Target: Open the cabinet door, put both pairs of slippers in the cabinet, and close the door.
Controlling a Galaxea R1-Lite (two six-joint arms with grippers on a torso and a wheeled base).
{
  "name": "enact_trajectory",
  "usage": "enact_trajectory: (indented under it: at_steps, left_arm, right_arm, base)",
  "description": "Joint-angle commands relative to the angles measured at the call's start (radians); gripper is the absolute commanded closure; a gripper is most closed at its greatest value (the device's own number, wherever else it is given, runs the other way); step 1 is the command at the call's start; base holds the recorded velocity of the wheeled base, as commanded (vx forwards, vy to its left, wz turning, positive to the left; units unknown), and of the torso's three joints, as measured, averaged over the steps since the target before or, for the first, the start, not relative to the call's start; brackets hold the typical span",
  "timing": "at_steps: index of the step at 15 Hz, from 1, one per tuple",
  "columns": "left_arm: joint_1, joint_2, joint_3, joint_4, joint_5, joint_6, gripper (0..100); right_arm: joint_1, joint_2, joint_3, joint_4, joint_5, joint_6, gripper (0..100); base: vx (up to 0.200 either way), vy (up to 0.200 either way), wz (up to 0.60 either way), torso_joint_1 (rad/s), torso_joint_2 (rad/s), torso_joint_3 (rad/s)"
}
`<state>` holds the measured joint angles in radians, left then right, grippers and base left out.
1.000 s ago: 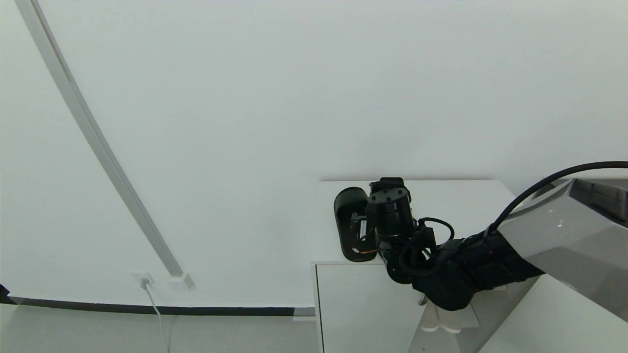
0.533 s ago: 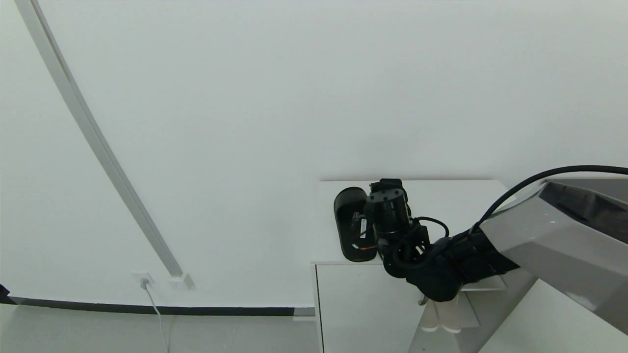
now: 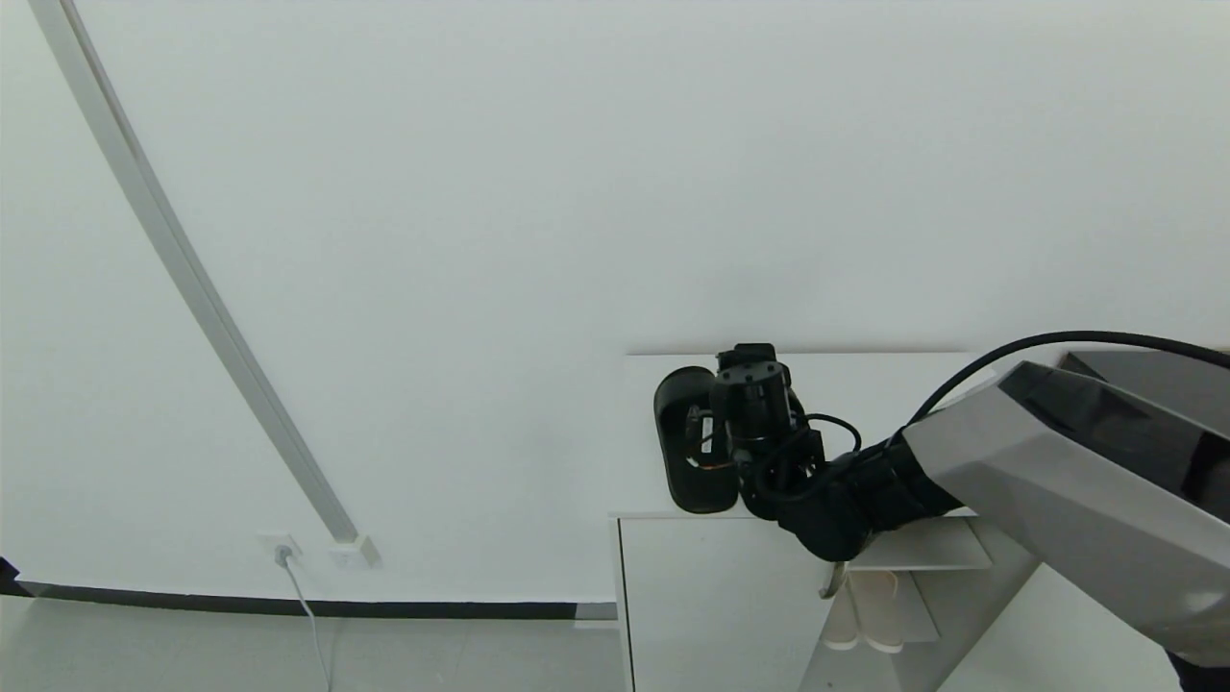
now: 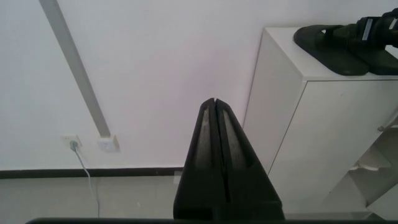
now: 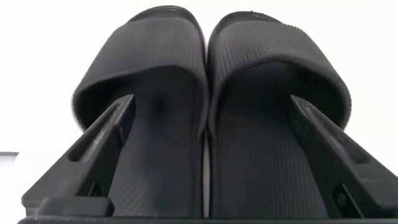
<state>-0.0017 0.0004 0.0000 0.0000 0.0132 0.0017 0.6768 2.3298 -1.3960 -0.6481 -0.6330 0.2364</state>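
While the right gripper (image 5: 211,104) is spread over ribbed, rounded black slippers (image 5: 158,146) atop the smooth white cabinet (image 3: 894,404), the left gripper (image 4: 215,107) is seen pressed together by the wall (image 3: 480,240).

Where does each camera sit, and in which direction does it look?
Head view: high on the robot, facing the wall and the white cabinet; its right arm shows over the cabinet top.
Left wrist view: behind the shut left hand, facing the wall and cabinet.
Right wrist view: behind the open right hand, close on the black slippers.
Shared: all three show those slippers.
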Motion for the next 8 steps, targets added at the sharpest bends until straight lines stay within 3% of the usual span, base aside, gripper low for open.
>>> enact_trajectory:
  at_steps: [1,8]
  left_arm:
    - [0.0,0.001,0.0,0.0,-0.001,0.0,100]
    - [0.0,0.001,0.0,0.0,0.001,0.0,100]
  right_arm:
    - [-0.01,0.059,-0.048,0.001,0.013,-0.008,0]
    - [-0.049,0.115,-0.138,0.002,0.035,-0.026,0]
  base:
    - [0.0,0.0,0.0,0.0,0.0,0.0]
    - [0.0,0.0,0.0,0.0,0.0,0.0]
